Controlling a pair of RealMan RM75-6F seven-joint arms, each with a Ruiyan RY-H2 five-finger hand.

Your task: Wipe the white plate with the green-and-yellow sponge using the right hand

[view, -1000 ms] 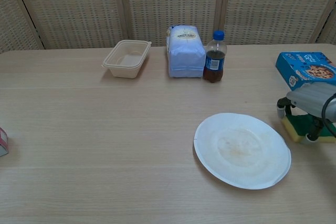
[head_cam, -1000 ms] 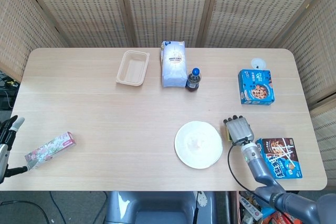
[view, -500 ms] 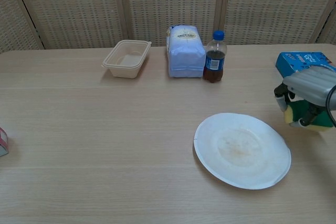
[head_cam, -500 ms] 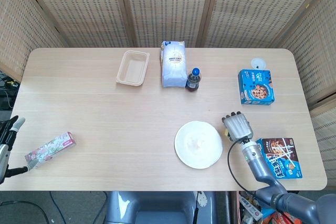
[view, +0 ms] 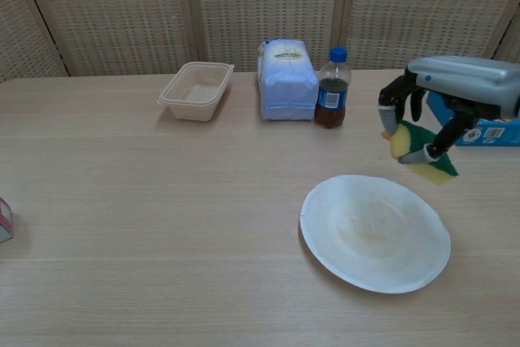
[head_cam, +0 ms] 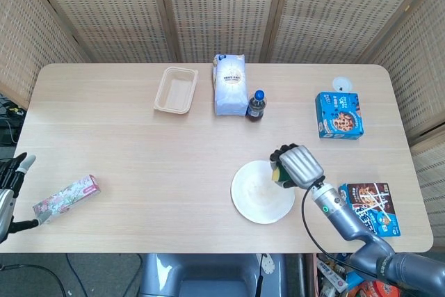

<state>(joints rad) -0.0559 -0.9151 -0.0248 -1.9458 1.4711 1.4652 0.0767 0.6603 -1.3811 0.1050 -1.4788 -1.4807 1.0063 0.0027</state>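
Now, right hand [view: 443, 107]: fingers pinching the green-and-yellow sponge [view: 420, 154], lifted clear to carry over.
White plate [view: 374, 232]: on desk, below sponge, stained centre unwiped.
Left hand [head_cam: 12, 175]: idle; fingers open.

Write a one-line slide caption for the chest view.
Right hand holds the green-and-yellow sponge above the white plate.
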